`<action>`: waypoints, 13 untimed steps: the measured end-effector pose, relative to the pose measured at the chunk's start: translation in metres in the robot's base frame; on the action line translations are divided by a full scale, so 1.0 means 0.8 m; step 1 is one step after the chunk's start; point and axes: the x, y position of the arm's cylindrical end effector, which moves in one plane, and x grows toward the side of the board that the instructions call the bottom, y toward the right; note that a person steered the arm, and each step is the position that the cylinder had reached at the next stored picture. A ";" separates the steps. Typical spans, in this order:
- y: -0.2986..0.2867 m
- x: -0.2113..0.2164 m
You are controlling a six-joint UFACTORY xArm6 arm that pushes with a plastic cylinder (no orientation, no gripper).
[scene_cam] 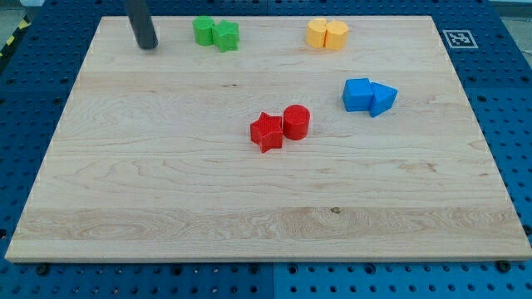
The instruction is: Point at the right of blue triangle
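Note:
The blue triangle point(383, 98) lies at the board's right, touching a blue cube point(357, 94) on its left side. My tip point(148, 46) rests on the board near the view's top left, far from the blue triangle and just left of the green blocks. The rod rises out of the view's top.
Two green blocks point(216, 33) sit together at the top, left of centre. Two yellow blocks point(327, 34) sit together at the top, right of centre. A red star point(267, 131) and a red cylinder point(296, 121) touch near the middle. A marker tag point(458, 38) lies off the board's top right corner.

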 end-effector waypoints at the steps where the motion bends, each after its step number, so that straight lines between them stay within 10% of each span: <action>1: 0.000 -0.033; 9: 0.270 0.032; 13: 0.288 0.133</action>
